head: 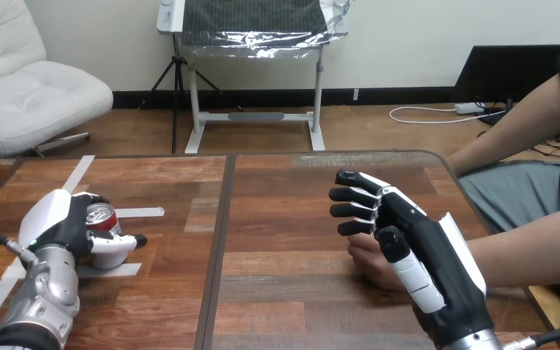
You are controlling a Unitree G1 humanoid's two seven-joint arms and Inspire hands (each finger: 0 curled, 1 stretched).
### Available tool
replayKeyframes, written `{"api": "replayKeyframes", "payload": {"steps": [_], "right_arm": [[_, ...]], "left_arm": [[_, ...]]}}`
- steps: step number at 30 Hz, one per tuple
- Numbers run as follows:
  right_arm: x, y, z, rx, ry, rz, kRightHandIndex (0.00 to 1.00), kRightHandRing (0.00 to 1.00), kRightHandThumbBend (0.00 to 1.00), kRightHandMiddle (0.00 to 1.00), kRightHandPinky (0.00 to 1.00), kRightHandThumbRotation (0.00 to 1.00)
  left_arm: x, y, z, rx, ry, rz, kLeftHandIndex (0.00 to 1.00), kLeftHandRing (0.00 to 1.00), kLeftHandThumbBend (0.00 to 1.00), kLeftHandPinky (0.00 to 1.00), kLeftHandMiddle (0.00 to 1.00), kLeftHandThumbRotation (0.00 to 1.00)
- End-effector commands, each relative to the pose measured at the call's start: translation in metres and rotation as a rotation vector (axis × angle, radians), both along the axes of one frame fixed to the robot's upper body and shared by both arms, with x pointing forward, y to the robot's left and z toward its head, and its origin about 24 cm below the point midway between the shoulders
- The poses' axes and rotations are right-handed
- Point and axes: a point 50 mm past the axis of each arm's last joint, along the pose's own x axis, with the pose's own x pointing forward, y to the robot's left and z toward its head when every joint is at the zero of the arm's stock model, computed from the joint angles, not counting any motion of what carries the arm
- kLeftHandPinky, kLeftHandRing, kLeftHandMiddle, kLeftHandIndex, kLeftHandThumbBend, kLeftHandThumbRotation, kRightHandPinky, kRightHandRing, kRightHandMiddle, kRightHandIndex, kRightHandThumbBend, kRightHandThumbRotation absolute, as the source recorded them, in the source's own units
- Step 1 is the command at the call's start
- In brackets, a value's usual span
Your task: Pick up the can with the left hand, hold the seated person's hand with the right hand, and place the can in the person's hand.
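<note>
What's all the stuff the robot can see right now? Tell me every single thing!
table: 1, brown wood, spread across the view
can: 1, red with a silver top, at the table's left, inside the left hand
tape strips: several, white, stuck flat on the table's left part
person's hand: 1, low over the table at the right, under the right hand
left hand: 1, black and white, fingers curled round the can
right hand: 1, black and white, fingers fairly straight, over the person's hand; I cannot tell if they touch
</note>
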Motion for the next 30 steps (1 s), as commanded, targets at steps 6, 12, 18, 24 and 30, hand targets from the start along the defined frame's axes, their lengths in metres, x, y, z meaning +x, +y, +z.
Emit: {"api": "replayKeyframes", "payload": {"steps": [6,12,18,24,30], "right_arm": [[0.0058,-0.0017,0.0214,0.010,-0.112,-0.004,0.82,0.75,0.97,0.79,0.68,0.92],[0.0062,-0.0017,0.0215,0.007,-0.112,-0.006,0.82,0.75,0.97,0.78,0.68,0.92],[0.0069,-0.0016,0.0216,0.006,-0.113,-0.004,0.82,0.75,0.97,0.78,0.68,0.92],[0.0071,-0.0016,0.0218,0.002,-0.112,-0.003,0.82,0.75,0.97,0.78,0.68,0.92],[0.0071,-0.0018,0.0219,0.002,-0.111,-0.003,0.82,0.75,0.97,0.78,0.68,0.92]], "left_arm": [[-0.0024,0.0001,-0.0029,-0.042,-0.016,0.036,0.78,0.80,0.72,0.68,0.82,0.17],[-0.0032,0.0013,-0.0025,-0.082,-0.050,0.068,0.77,0.78,0.72,0.67,0.81,0.12],[-0.0029,0.0016,-0.0012,-0.106,-0.082,0.091,0.74,0.70,0.73,0.58,0.75,0.05],[-0.0007,0.0012,0.0016,-0.132,-0.097,0.114,0.70,0.63,0.70,0.52,0.69,0.01],[0.0003,0.0017,0.0034,-0.136,-0.109,0.120,0.68,0.59,0.67,0.50,0.65,0.00]]}}
